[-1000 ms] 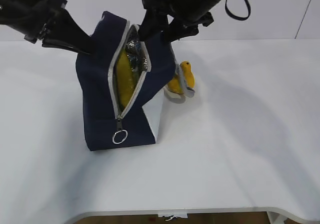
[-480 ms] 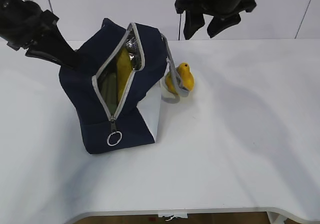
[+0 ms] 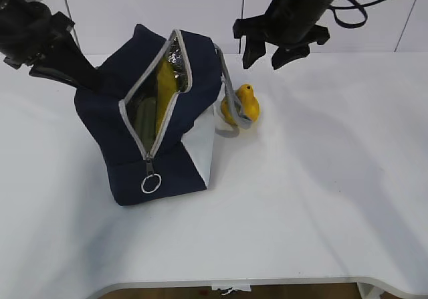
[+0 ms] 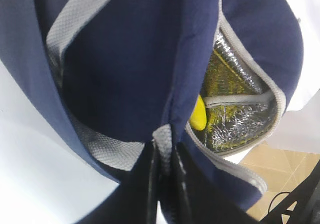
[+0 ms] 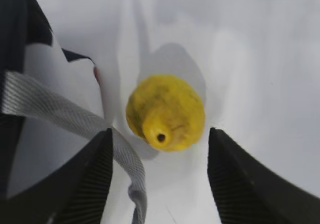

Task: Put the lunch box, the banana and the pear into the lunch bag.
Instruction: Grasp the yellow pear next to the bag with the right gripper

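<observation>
A: What colour is the lunch bag (image 3: 127,122)?
B: Navy fabric, white end panel, grey zipper tape and grey woven handles (image 5: 60,119); crinkled silver foil lining inside.
A: And the fruit?
B: A yellow banana (image 3: 164,98) shows in the bag's mouth. Between the black ribbed jaws, the pear (image 5: 166,113) is golden yellow.

My right gripper (image 3: 267,53) is out of the boxy navy-blue fabric lunch bag (image 3: 114,122) now, hanging open above the small golden-yellow pear (image 3: 245,103). The bag's zipper mouth gapes wider, its top dragged toward the table's left edge.
</observation>
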